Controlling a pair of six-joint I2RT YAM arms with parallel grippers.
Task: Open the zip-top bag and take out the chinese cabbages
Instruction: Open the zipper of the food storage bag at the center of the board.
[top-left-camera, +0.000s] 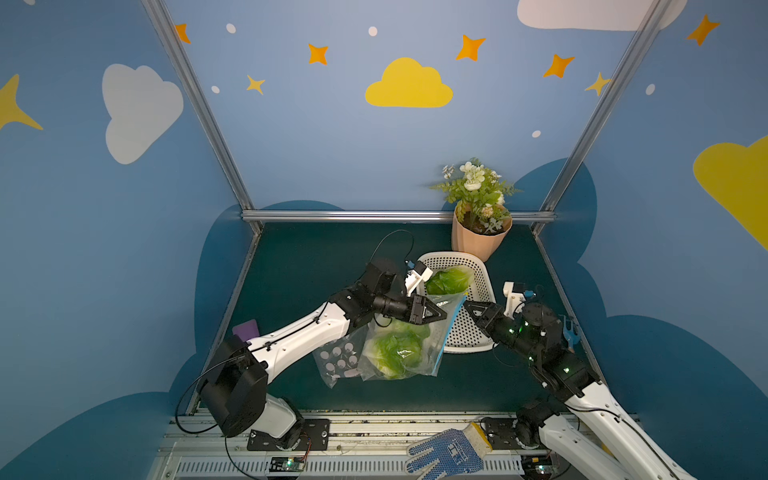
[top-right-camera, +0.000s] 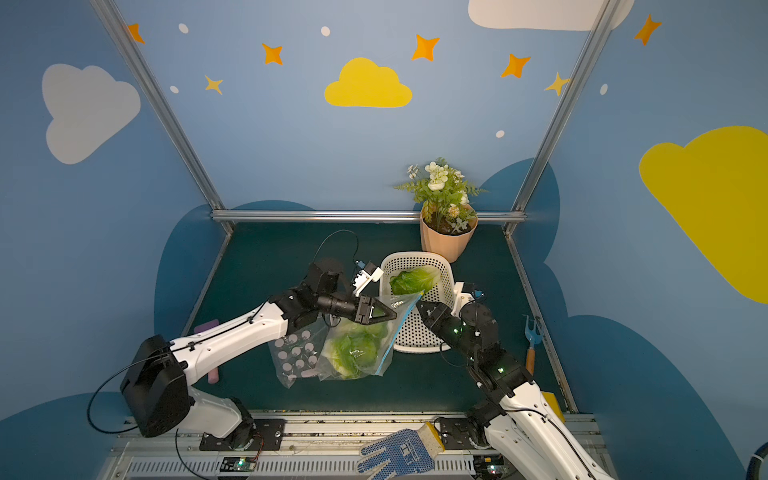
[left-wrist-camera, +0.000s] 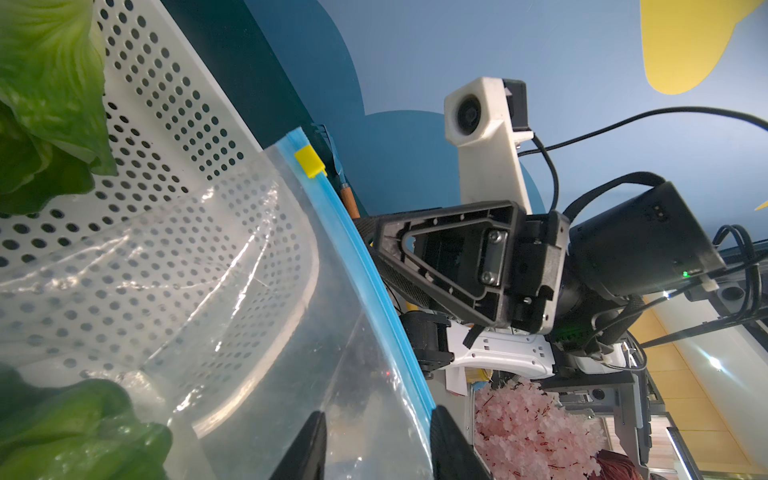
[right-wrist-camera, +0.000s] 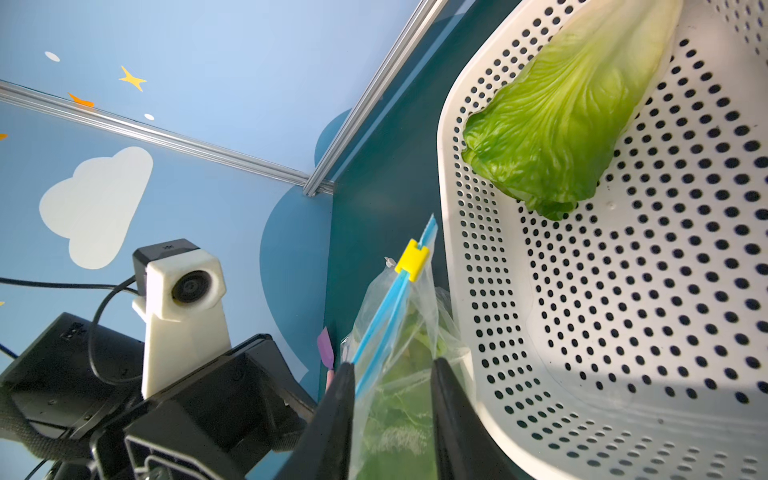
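One crinkly green-and-white chinese cabbage (top-left-camera: 449, 280) is lying at the far end of the white perforated plastic basket (top-left-camera: 465, 332). More green chinese cabbages (top-left-camera: 395, 353) are sitting inside the clear zip-top bag (top-left-camera: 439, 336), blue zip strip, just left of the basket. Both the left gripper (top-left-camera: 444, 315) and the right gripper (top-left-camera: 467, 306) are straddling its zip edge, jaws part-spread.

No text, label, brand or number can be read anywhere. The blue dotted glove (top-left-camera: 446, 455) bears a white mark, too blurred to make out.
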